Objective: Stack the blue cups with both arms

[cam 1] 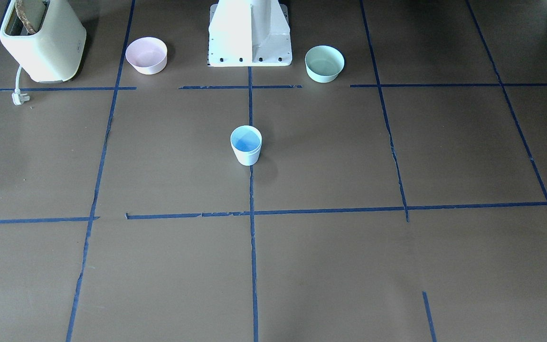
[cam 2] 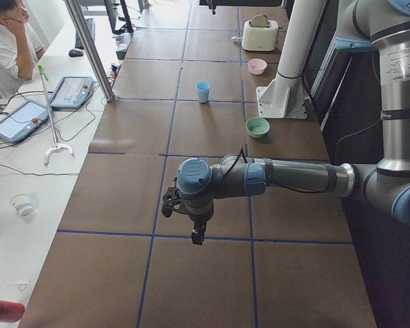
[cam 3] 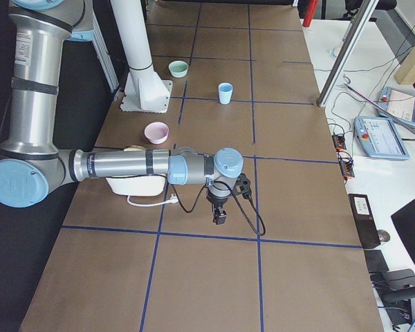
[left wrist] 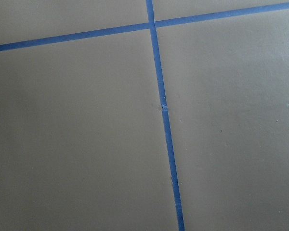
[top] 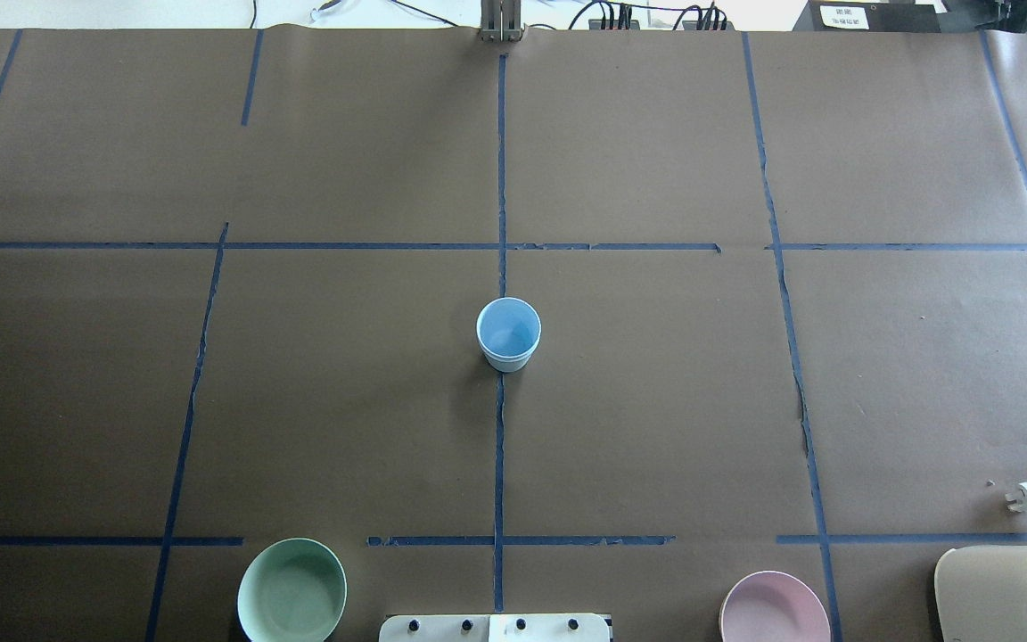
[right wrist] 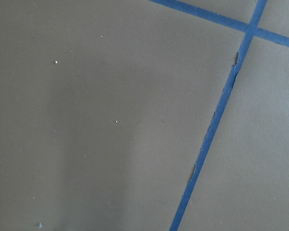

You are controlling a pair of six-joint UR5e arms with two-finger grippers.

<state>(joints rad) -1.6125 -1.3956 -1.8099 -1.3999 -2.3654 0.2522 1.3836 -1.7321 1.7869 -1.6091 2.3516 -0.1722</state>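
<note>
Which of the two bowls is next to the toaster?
The pink bowl, beside the cream toaster; the mint-green bowl sits on the other side of the white base.

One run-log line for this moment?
blue cup: upright, centre, untouched | left pincer: far from cup, state unclear | right pincer: far from cup, state unclear

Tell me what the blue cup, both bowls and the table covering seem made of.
Blue cup: probably matte plastic; thin rim, even colour. Pink bowl and mint-green bowl: likely similar matte plastic; smooth pastel walls, no glare. Table covering: apparently brown paper; dull, non-reflective surface.
</note>
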